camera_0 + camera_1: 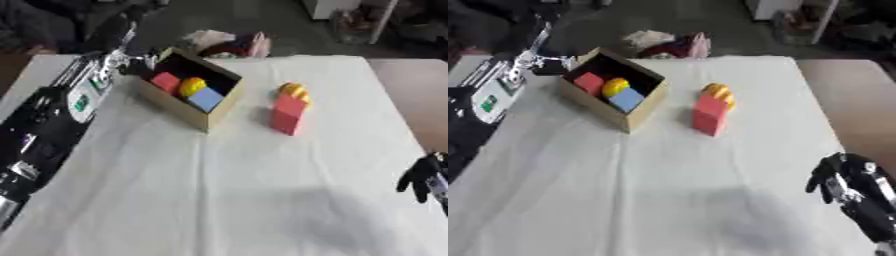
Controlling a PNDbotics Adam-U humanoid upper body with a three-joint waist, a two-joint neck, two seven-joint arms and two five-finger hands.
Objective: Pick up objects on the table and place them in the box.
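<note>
An open cardboard box (216,110) stands at the table's back left, holding a red block (164,81), a yellow round piece (192,86) and a blue block (206,99). To its right on the cloth stands a red block (288,115) with a yellow-orange piece (295,91) touching its far end. My left arm runs up the left side, and its hand (133,64) sits at the box's far left corner, too dark to read. My right hand (838,179) hangs at the lower right edge, fingers relaxed and holding nothing.
A white cloth (227,190) covers the table, whose bare brown edge (413,95) shows on the right. Beyond the far edge lies a pink and red bundle (229,45) on the floor, with a white furniture leg (378,22) far to its right.
</note>
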